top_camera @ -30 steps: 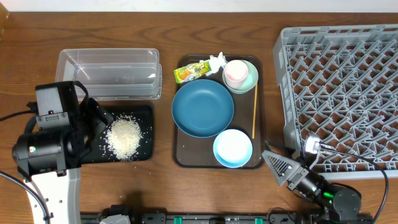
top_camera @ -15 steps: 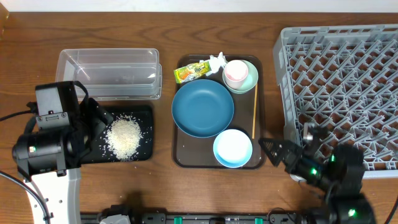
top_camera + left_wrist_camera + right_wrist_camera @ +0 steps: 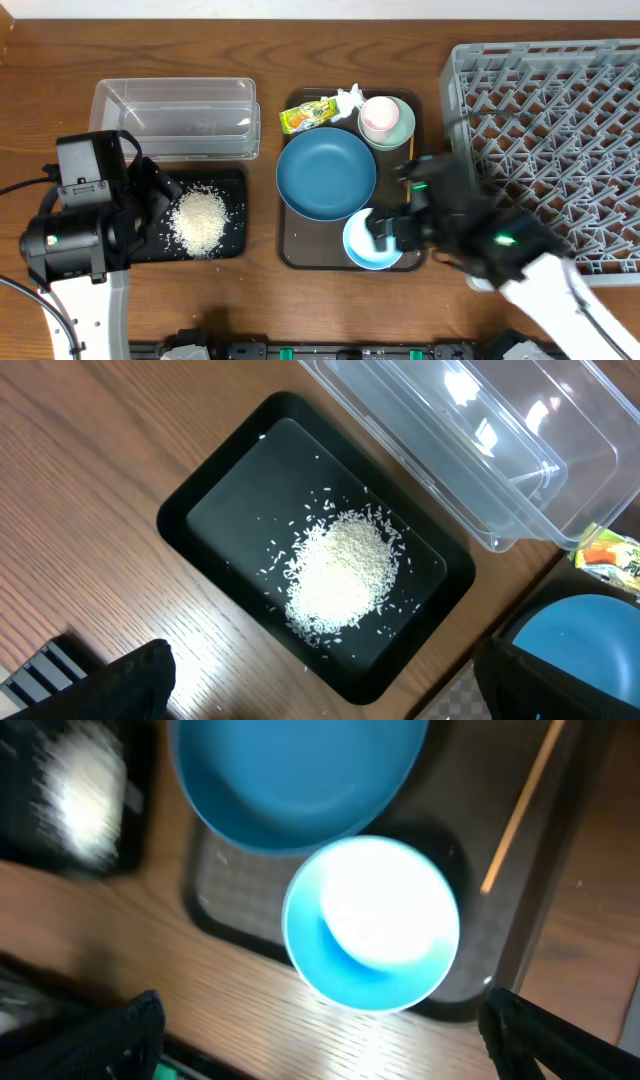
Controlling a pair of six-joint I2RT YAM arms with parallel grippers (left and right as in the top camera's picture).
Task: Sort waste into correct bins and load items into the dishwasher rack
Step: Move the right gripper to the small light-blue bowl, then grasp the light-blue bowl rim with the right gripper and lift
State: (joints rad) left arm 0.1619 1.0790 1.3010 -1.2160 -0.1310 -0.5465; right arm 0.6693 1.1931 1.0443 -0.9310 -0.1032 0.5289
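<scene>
White rice lies heaped in the black tray, next to the clear tub. My left gripper hangs open over the tray's left edge, holding nothing. My right gripper, blurred, is open above the light blue bowl. The dark blue plate, chopstick, pink cup inside the mint bowl, wrapper and tissue share the serving tray. The grey rack stands at the right.
The dark brown serving tray holds the dishes in the middle of the wooden table. The right arm partly covers the rack's front left corner. A few loose rice grains lie around the heap in the black tray.
The right arm has swung from the table's front right edge up and left, over the light blue bowl. The left arm has not moved.
</scene>
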